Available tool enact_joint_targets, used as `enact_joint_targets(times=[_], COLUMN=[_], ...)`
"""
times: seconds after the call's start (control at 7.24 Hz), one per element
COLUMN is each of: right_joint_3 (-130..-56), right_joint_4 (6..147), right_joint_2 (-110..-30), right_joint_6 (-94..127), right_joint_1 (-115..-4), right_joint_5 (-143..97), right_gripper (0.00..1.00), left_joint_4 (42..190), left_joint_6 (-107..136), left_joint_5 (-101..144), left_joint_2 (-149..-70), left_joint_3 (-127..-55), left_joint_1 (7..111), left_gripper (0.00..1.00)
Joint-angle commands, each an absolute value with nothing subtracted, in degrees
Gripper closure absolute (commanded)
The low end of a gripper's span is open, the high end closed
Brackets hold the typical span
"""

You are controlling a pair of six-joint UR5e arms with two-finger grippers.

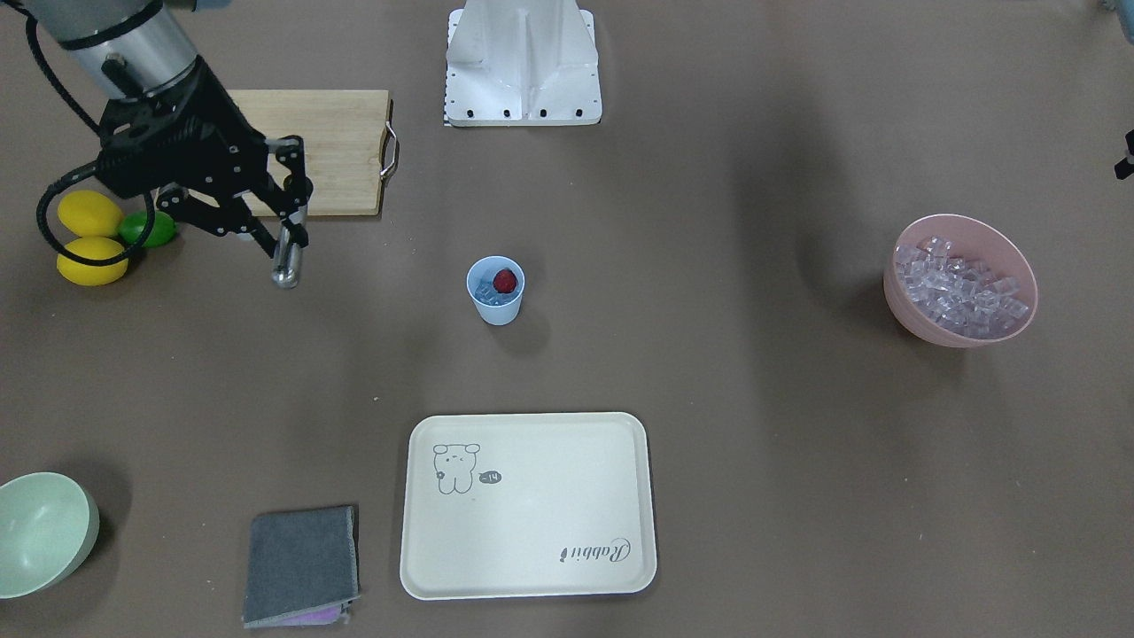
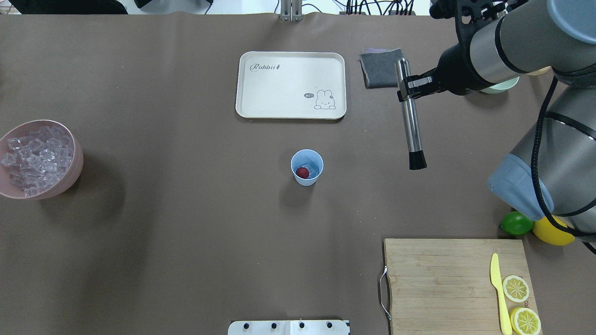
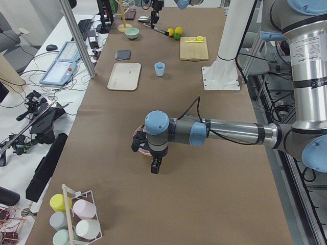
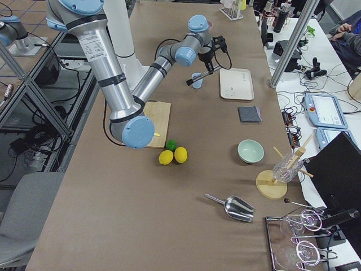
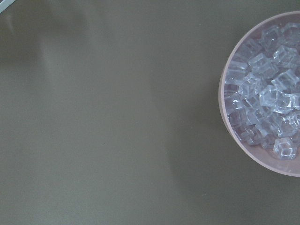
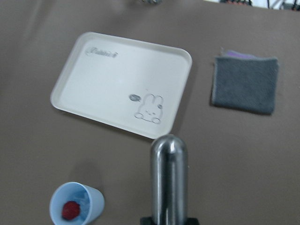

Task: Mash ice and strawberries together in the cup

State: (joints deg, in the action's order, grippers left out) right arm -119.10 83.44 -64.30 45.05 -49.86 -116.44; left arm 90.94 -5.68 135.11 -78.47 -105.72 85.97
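The light-blue cup [image 1: 496,304] [image 2: 307,176] stands alone mid-table. Inside it lie a red strawberry [image 1: 504,281] [image 2: 302,173] and a few clear ice cubes [image 1: 485,291] [image 2: 314,170]. My right gripper [image 1: 293,226] [image 2: 408,86] is shut on a steel muddler [image 1: 285,264] [image 2: 411,130] with a black end, held above the table well off to the cup's side. The right wrist view shows the muddler [image 6: 168,180] with the cup [image 6: 78,206] lower left. My left gripper [image 3: 155,166] hangs near the pink ice bowl [image 3: 139,144]; I cannot tell whether it is open or shut.
The pink bowl [image 1: 912,306] [image 2: 70,179] [image 5: 224,98] is full of ice. A cream tray [image 1: 532,549], a grey cloth [image 1: 301,563], a pale green bowl [image 1: 40,532], a cutting board [image 1: 337,151], lemons [image 1: 89,213] and a lime [image 1: 152,229] ring the cup.
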Motion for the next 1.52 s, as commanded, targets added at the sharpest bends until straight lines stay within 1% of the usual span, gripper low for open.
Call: enact_joint_targets(times=[0.0, 0.28, 0.41, 0.55, 0.69, 0.83, 1.1, 1.38], right_joint_3=[-121.28, -120.76, -119.11, -116.22, -111.32, -108.66, -103.04, -98.82], right_joint_4=[74.59, 60.98, 54.73, 48.32, 39.46, 33.89, 23.43, 18.57], right_joint_2=[-62.39, -65.12, -64.87, -65.21, -65.30, -65.39, -66.09, -66.10], right_joint_6=[45.00, 44.91, 43.00, 40.37, 38.78, 31.62, 29.62, 29.53], right_joint_1=[-43.20, -33.37, -26.70, -24.72, -21.65, -20.84, -20.83, -21.36], right_joint_5=[-107.29, -88.27, -77.54, -74.91, -68.53, -67.25, -66.63, -66.97], right_gripper=[1.00, 1.00, 1.00, 1.00, 1.00, 1.00, 1.00, 1.00], left_joint_4=[90.97, 90.97, 91.05, 91.05, 91.05, 91.05, 91.05, 91.05], left_joint_6=[-5.63, -5.63, -5.63, -5.63, -5.71, -5.71, -5.80, -5.98], left_joint_5=[135.18, 135.18, 135.18, 135.18, 135.18, 135.18, 135.18, 135.18], left_joint_2=[-78.58, -78.49, -78.40, -78.22, -78.14, -78.13, -78.13, -78.13], left_joint_3=[-104.94, -104.77, -104.68, -104.68, -104.68, -104.42, -104.15, -104.06], left_joint_1=[85.96, 85.96, 85.96, 85.96, 85.96, 85.96, 85.96, 85.96], left_gripper=[0.01, 0.01, 0.01, 0.01, 0.01, 0.01, 0.01, 0.01])
